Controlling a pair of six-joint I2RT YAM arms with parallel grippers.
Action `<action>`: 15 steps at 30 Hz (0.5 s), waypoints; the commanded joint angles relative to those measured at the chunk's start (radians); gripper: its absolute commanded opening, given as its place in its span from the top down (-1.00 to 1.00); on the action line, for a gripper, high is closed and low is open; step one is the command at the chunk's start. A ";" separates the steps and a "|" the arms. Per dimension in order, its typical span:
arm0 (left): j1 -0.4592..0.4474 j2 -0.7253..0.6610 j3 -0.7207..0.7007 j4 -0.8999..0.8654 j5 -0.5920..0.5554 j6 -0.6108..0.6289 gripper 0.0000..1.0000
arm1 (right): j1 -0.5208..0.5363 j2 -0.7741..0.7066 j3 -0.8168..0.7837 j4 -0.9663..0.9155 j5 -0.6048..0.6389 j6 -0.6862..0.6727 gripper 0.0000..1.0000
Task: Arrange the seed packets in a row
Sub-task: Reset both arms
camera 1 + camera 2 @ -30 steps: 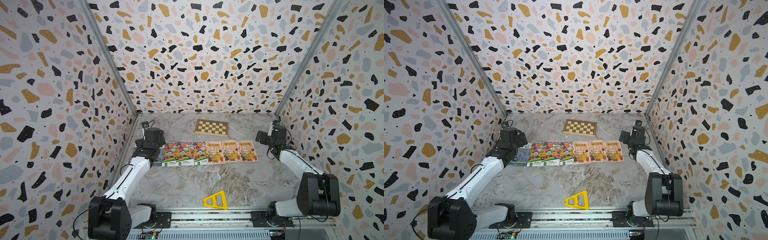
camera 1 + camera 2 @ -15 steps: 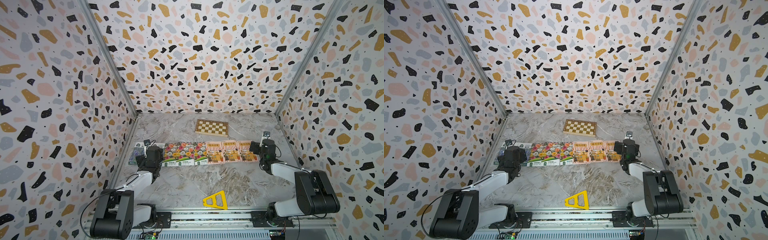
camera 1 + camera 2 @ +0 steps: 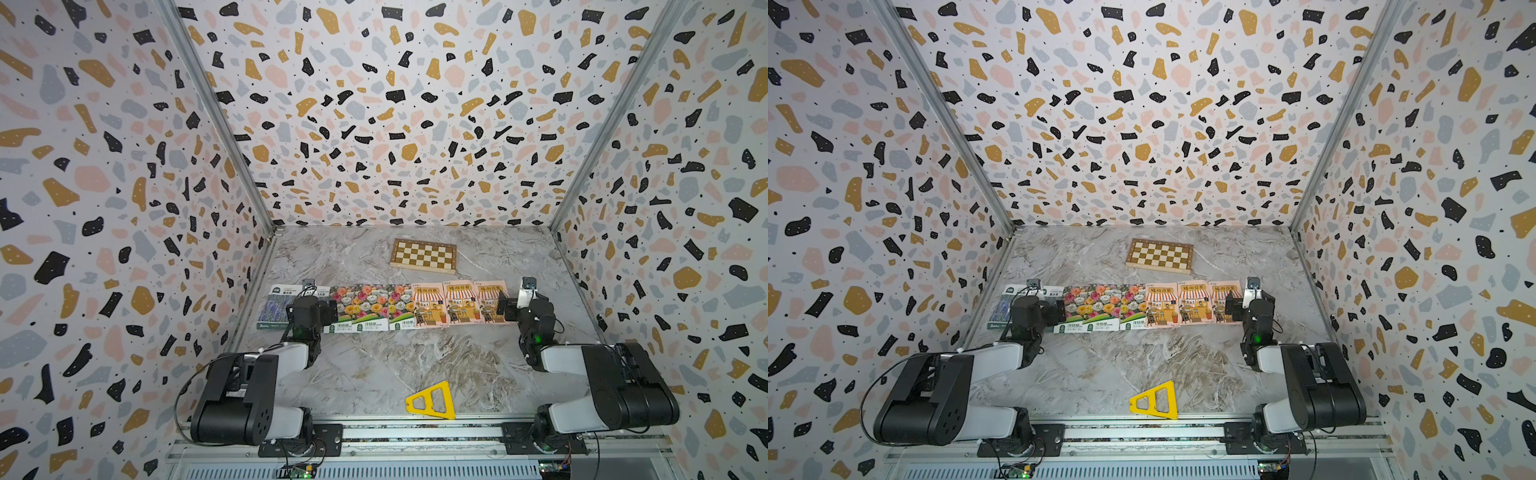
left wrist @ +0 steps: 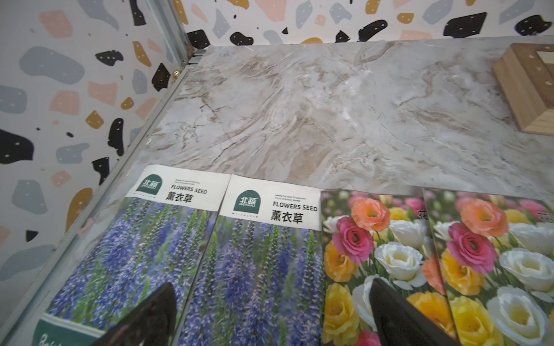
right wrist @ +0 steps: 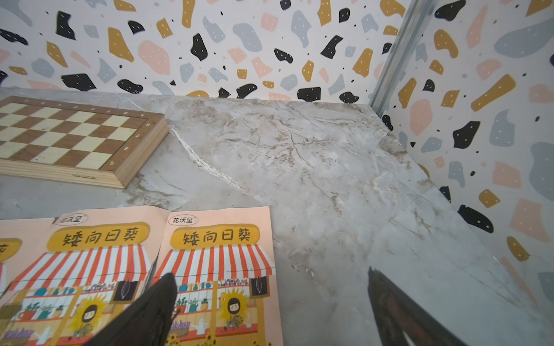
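Here, the flat glossy rectangular seed packets (image 3: 365, 305) lie in one row across the marbled grey surface (image 3: 374, 365): purple lavender packets (image 4: 126, 254) at the nine o'clock end, multicoloured flower packets (image 4: 374, 254) in the middle, pink shop-drawing packets (image 5: 215, 269) at three o'clock. The left gripper (image 4: 269, 323) hangs above the inner lavender packet, jaws apart and empty. The right gripper (image 5: 269, 317), likewise spread and empty, straddles the outermost pink packet's edge. A brown-and-cream wooden chessboard (image 3: 423, 255) sits at twelve o'clock of the row, and a yellow plastic triangle (image 3: 432, 412) at six.
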 commanded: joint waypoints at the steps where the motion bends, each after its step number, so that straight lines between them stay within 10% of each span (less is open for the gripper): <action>1: 0.007 0.021 -0.030 0.160 0.082 0.041 -0.97 | -0.015 0.006 -0.032 0.135 -0.046 -0.007 -1.00; 15: 0.009 0.024 -0.023 0.146 0.079 0.037 -0.98 | -0.014 0.036 -0.060 0.206 -0.023 0.001 -1.00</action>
